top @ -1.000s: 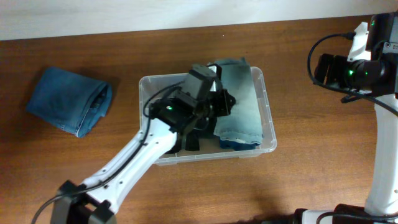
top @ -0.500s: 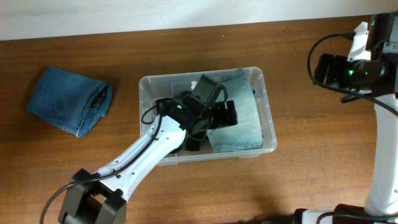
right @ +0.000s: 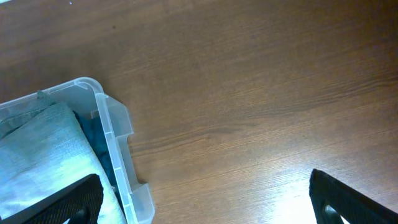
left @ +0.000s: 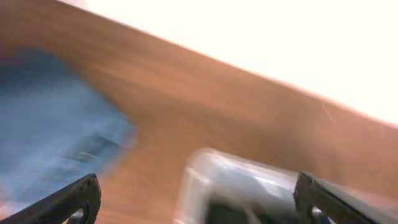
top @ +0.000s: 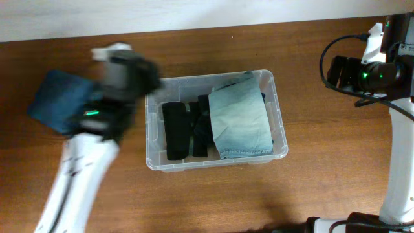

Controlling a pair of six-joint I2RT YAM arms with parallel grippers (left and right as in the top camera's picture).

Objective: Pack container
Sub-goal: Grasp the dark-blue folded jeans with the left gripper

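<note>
The clear container [top: 150, 129] stands mid-table and holds black folded clothes [top: 176, 129] on its left side and folded light-blue jeans [top: 240, 120] on its right. My left gripper [top: 132, 76] is motion-blurred just outside the container's upper-left corner, open and empty. In the left wrist view the gripper [left: 198, 186] has its jaws wide over the container's corner [left: 205, 168], with a folded dark-blue garment [left: 50, 137] to the left. My right gripper [top: 339, 70] hovers open at the far right. In the right wrist view it [right: 204, 183] is over bare wood beside the container's corner [right: 115, 143].
The folded dark-blue garment [top: 55, 100] lies on the table at the left, partly covered by my blurred left arm [top: 84, 155]. Black cables loop around the right arm [top: 388, 97]. A pale wall edge [top: 194, 13] runs along the back of the wooden table.
My left gripper opened and let go of the light-blue jeans inside the container. It then rose out and swung left toward the dark-blue garment. The right arm has not moved.
</note>
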